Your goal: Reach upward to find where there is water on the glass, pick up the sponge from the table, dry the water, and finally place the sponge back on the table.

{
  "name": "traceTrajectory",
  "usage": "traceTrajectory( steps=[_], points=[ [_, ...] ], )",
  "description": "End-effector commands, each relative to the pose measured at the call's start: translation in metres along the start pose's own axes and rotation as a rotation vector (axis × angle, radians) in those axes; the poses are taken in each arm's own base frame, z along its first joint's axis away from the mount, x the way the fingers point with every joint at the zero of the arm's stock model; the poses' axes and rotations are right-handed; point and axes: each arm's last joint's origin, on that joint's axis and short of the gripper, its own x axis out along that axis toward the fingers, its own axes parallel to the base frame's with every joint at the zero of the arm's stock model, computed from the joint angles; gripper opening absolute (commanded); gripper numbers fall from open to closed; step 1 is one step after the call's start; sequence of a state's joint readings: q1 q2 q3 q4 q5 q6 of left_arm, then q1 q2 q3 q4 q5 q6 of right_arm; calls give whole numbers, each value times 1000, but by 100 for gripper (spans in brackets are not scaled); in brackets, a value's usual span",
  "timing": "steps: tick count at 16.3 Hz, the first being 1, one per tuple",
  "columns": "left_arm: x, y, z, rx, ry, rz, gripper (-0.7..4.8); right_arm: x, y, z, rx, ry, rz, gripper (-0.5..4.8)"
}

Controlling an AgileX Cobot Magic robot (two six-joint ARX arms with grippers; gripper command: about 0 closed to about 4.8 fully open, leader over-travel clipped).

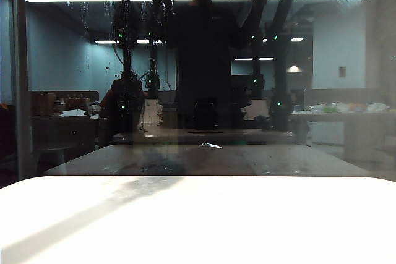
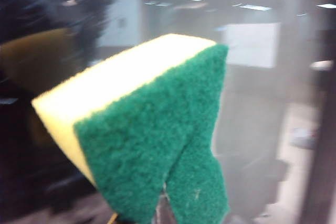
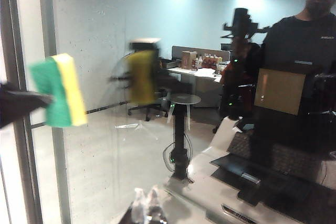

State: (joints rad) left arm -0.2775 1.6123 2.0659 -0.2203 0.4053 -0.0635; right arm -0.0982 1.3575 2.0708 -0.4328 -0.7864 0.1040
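Beside the glass (image 3: 157, 129) frame, left jaws pinch the sponge (image 2: 152, 145)

Exterior: I get a dim, dark reflective glass pane (image 1: 204, 78) under bright ceiling strips; the plain white tabletop (image 1: 198, 227) glares, crossed by a soft diagonal shadow.
Left wrist: background smeared; green-and-yellow sponge (image 2: 142, 129) fairly sharp.
Right wrist: brighter, hazy; sponge (image 3: 58, 90) edges blurred, its mirrored image streaked.

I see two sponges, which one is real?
The bright green-and-yellow sponge pinched in the left gripper is real. The blurry dim yellowish one beside it is only its reflection in the glass.
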Motion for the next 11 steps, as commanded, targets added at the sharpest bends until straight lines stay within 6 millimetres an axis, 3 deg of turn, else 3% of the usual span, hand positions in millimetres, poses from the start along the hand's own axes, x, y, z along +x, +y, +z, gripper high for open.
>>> traceTrajectory(
  steps=[1,6,11],
  points=[
    [14,6,-10,12,-20,-2,-5,-2,2,3,-13,-14,2,-6],
    [43,21,-44,-11,25,-1,-6,-2,2,3,-12,-13,2,-6],
    [48,25,-42,21,-57,51,-5,-2,2,3,-11,-11,2,-6]
  ],
)
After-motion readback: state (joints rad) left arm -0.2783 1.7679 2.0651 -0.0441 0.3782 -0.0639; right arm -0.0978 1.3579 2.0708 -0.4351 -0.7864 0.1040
